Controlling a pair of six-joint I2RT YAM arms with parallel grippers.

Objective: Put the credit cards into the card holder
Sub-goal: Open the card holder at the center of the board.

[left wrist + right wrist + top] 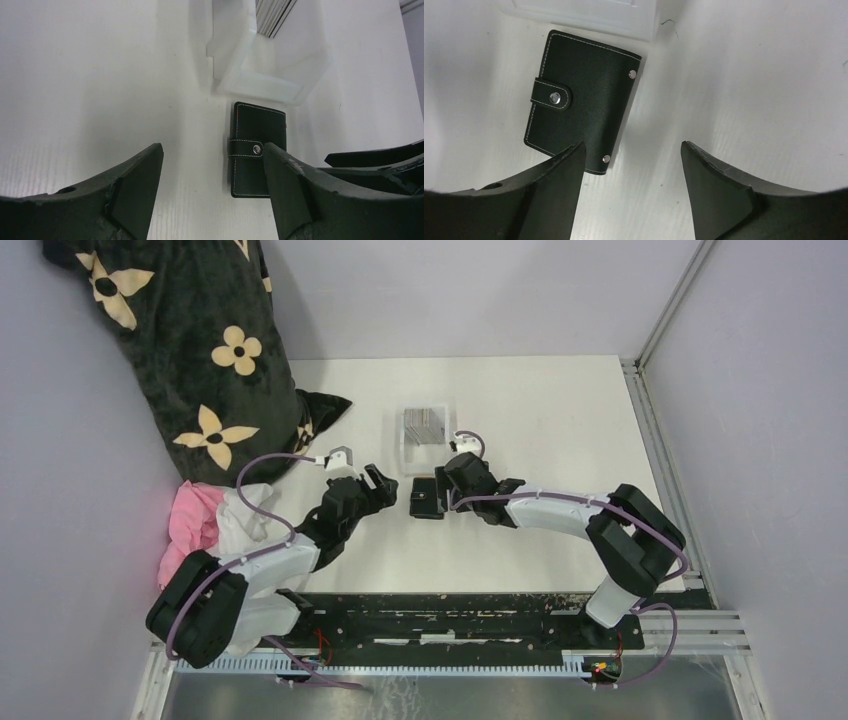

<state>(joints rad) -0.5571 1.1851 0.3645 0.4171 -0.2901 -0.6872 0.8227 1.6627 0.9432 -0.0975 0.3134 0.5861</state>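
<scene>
The card holder (425,499) (256,150) (579,102), a small black wallet, lies flat on the white table with its snap tab fastened. Just beyond it, the credit cards (425,422) (272,17) stand as a grey stack on edge inside a clear plastic tray (428,445) (260,85). My left gripper (378,490) (212,160) hovers open to the left of the card holder, nothing between its fingers. From the right, my right gripper (447,483) (633,150) is also open and empty, its left finger overlapping the card holder's near corner in the right wrist view.
A black cloth with cream flowers (190,350) is heaped at the back left, with pink and white cloth (215,520) below it. Grey walls close in the table on the left, back and right. A metal rail (660,440) runs along the right edge.
</scene>
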